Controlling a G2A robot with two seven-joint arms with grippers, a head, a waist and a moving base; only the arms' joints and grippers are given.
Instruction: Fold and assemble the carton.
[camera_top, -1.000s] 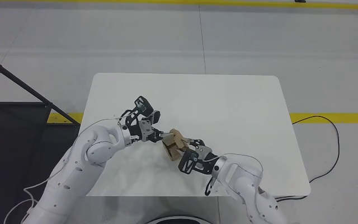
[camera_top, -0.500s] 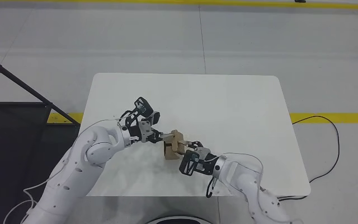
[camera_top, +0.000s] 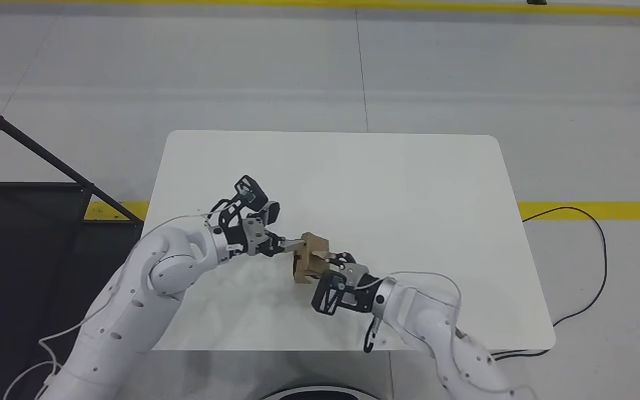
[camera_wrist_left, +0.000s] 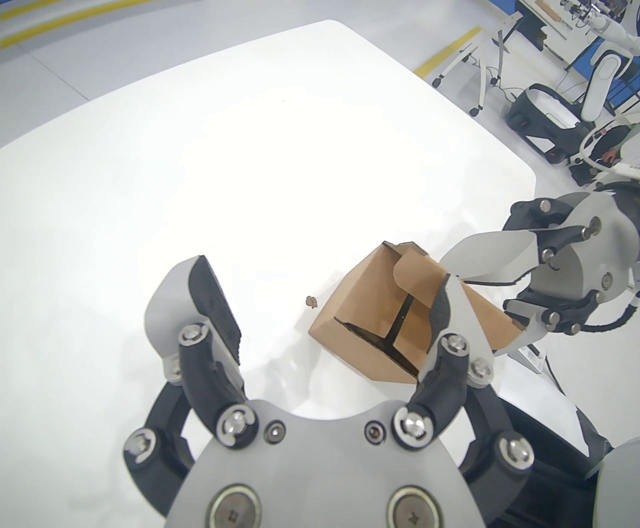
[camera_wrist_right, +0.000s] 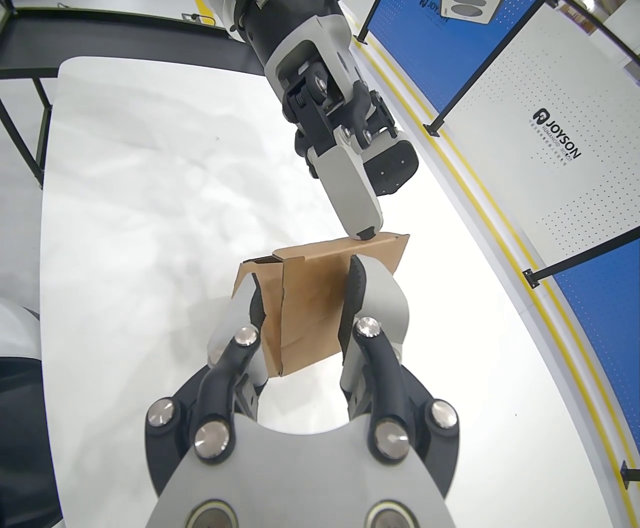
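Right jaws: closed on the carton (camera_wrist_right: 310, 300). One finger (camera_wrist_right: 372, 295) presses on each broad face, with the brown cardboard pinched between them.

Left jaws: spread wide, gripping nothing. One fingertip (camera_wrist_right: 366, 231) touches the carton's far upper edge. The other finger (camera_wrist_left: 210, 295) hangs apart from it over the bare counter (camera_wrist_left: 150, 150).

Carton: small and half-formed, held at a tilt. I cannot tell whether its low corner rests on the counter or hangs just clear. The end face toward the left wrist camera has its flaps folded in, with dark gaps between them. A rounded flap (camera_wrist_left: 417, 272) stands up at the upper edge.

Position, top view: the carton sits just off the counter's centre, toward 8 o'clock. The left jaws are at the carton's 9 o'clock and the right jaws at its 4 o'clock.

Counter: white, with rounded corners. A brown cardboard scrap (camera_wrist_left: 311, 301) lies just beside the carton's low corner.

Beyond the counter: a yellow floor line (camera_top: 580, 210) runs off at 3 o'clock. A black cable (camera_top: 597, 262) loops on the grey floor near it.
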